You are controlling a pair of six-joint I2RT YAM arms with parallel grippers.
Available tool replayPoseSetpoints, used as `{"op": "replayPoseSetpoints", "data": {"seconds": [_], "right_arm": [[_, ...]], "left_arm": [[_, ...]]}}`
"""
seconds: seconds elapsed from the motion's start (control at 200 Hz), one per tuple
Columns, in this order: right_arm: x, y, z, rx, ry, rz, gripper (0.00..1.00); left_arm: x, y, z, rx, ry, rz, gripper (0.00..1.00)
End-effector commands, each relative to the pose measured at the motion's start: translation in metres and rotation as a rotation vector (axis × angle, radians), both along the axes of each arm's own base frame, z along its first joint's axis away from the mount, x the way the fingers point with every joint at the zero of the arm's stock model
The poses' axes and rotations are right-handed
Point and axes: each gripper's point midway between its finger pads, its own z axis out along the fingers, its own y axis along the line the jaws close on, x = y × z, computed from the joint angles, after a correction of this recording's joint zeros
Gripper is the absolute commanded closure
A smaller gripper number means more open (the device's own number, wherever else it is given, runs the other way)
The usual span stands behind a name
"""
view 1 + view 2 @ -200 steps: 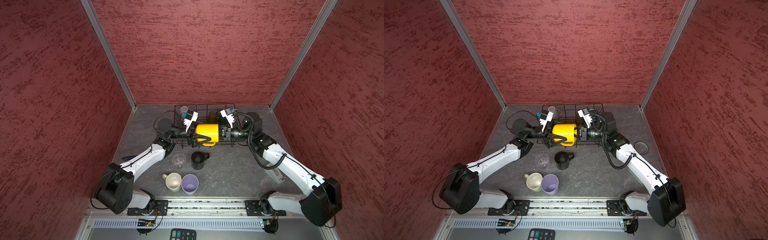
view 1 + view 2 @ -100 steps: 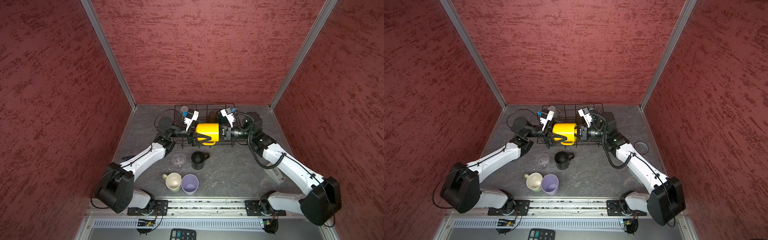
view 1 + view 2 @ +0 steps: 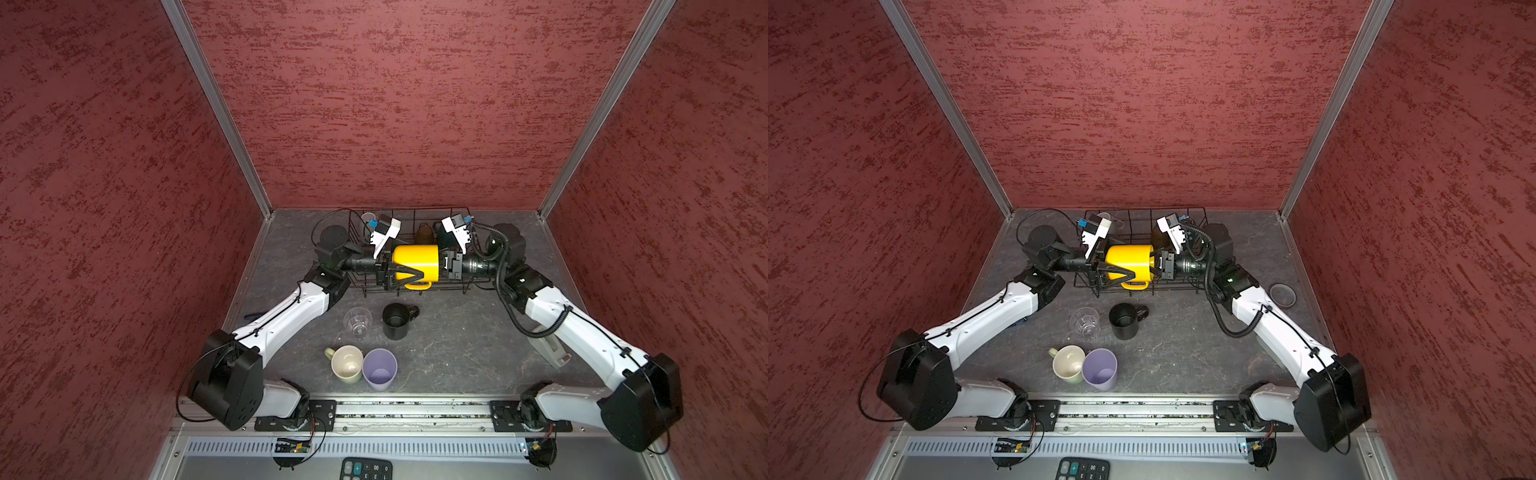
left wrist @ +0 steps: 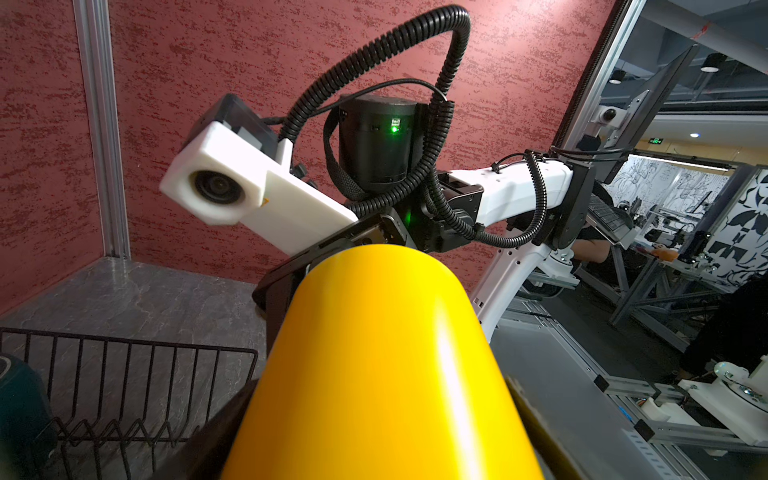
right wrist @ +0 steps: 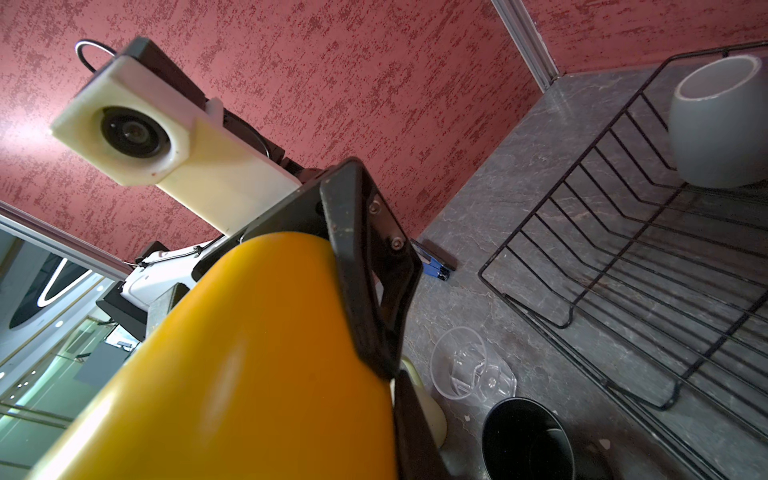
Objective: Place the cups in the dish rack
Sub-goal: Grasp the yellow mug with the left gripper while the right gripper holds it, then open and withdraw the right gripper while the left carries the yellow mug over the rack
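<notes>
Top views: yellow mug (image 3: 415, 259) sideways above dish rack (image 3: 457, 287), between arms; left gripper (image 3: 405, 266) clamps body, right gripper (image 3: 444, 266) pinches other end.

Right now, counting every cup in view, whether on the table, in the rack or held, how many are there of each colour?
yellow cup: 1
black cup: 1
clear cup: 1
pale-green cup: 1
lilac cup: 1
grey cup: 1
brown cup: 1
teal cup: 1
Total: 8
</notes>
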Motion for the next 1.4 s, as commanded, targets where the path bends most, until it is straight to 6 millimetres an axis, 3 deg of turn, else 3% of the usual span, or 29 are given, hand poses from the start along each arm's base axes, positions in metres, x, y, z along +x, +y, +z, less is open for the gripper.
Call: {"op": "replayPoseSetpoints", "data": {"seconds": [0.0, 0.306, 0.521, 0.917, 1.157, 1.393], "right_arm": [[0.012, 0.0, 0.018, 0.032, -0.077, -0.063, 0.83], [0.015, -0.005, 0.017, 0.023, -0.064, -0.094, 0.76], [0.025, -0.021, 0.012, -0.01, -0.039, -0.169, 0.65], [0.056, -0.128, -0.004, -0.207, -0.008, -0.652, 0.07], [0.068, -0.171, -0.02, -0.299, 0.046, -0.811, 0.01], [0.072, -0.191, -0.032, -0.355, 0.064, -0.866, 0.01]], "left_arm": [[-0.024, 0.0, 0.014, -0.021, -0.05, -0.058, 0.97], [-0.016, 0.01, 0.027, -0.063, -0.088, 0.045, 1.0], [0.006, 0.016, 0.027, -0.039, -0.045, 0.14, 1.0], [0.051, 0.005, 0.009, 0.158, 0.108, 0.292, 1.0], [0.094, -0.011, -0.01, 0.313, 0.278, 0.409, 1.0], [0.121, -0.035, -0.036, 0.463, 0.372, 0.474, 1.0]]}}
